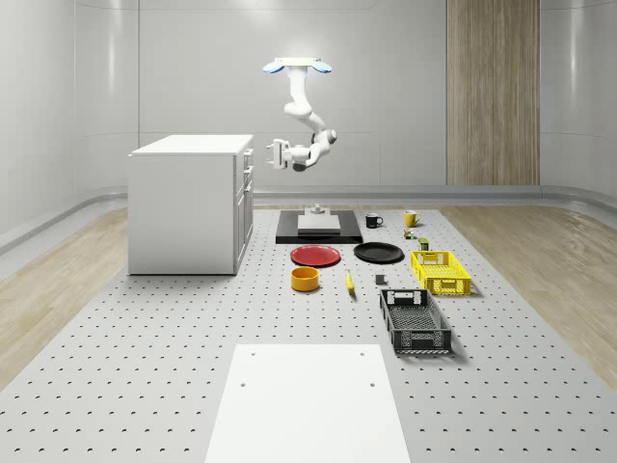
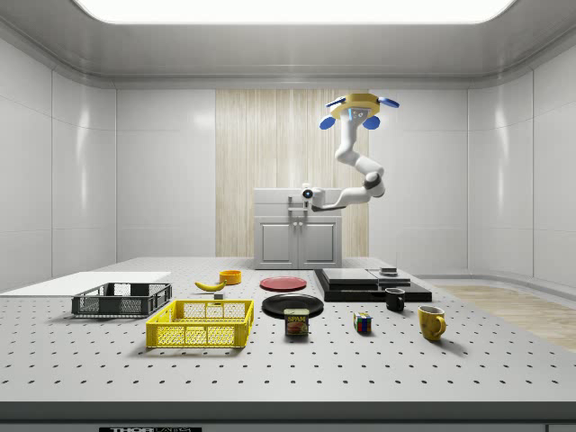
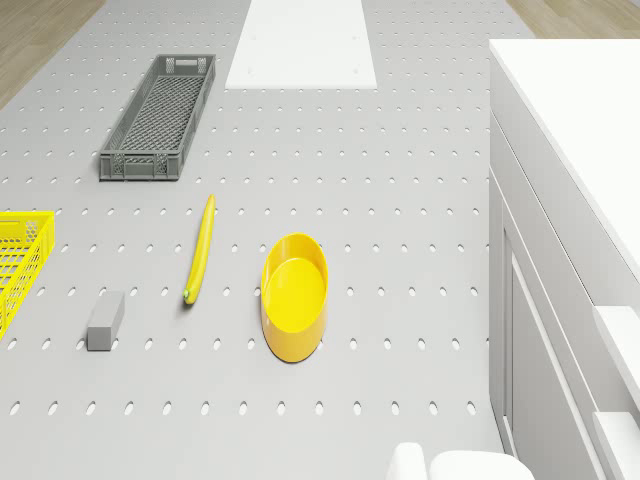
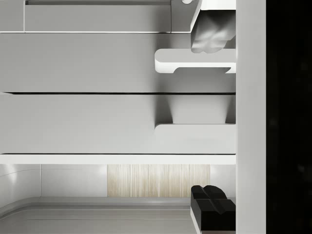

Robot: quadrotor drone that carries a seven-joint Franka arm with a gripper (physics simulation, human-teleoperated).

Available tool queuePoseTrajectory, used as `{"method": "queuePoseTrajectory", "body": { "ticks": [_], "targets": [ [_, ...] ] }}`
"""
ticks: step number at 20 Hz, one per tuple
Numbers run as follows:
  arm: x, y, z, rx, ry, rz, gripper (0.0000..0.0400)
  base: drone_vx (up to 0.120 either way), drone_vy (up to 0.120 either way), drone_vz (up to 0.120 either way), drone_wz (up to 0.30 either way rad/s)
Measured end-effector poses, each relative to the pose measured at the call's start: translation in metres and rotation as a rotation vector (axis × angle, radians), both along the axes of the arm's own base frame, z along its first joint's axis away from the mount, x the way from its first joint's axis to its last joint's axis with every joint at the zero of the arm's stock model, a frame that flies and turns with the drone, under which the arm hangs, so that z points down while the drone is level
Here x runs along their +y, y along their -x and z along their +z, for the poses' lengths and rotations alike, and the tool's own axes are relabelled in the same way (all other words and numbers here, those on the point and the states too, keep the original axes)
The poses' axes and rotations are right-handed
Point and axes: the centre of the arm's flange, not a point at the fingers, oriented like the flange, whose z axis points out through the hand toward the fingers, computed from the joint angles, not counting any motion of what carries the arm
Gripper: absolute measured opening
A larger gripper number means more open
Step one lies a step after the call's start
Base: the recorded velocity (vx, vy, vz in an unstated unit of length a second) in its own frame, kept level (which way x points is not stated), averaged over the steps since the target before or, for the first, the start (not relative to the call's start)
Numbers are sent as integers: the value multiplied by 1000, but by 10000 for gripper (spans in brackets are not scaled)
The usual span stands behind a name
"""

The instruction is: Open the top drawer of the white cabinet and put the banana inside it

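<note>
Cabinet (image 1: 188,207) drawer front faces bent arm's pincer (image 1: 271,153).

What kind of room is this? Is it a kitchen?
Probably a simulated robot test room, not a kitchen: bare grey walls, a perforated bench table, and a drone hovering beside a white cabinet with its gripper at the drawers.

"SPAM" on can (image 2: 296,322) label, side view.
</note>
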Motion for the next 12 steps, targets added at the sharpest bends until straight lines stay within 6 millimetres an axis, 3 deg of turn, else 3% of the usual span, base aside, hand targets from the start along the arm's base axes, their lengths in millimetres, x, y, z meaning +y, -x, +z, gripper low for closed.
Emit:
{"method": "queuePoseTrajectory", "body": {
  "ticks": [6, 12],
  "targets": [
    [6, -20, 2, 0, 0, 0, 400, 0, 0, 0, 0],
    [29, -26, 3, 0, 0, 0, 400, 0, 0, 0, 0]
  ]
}}
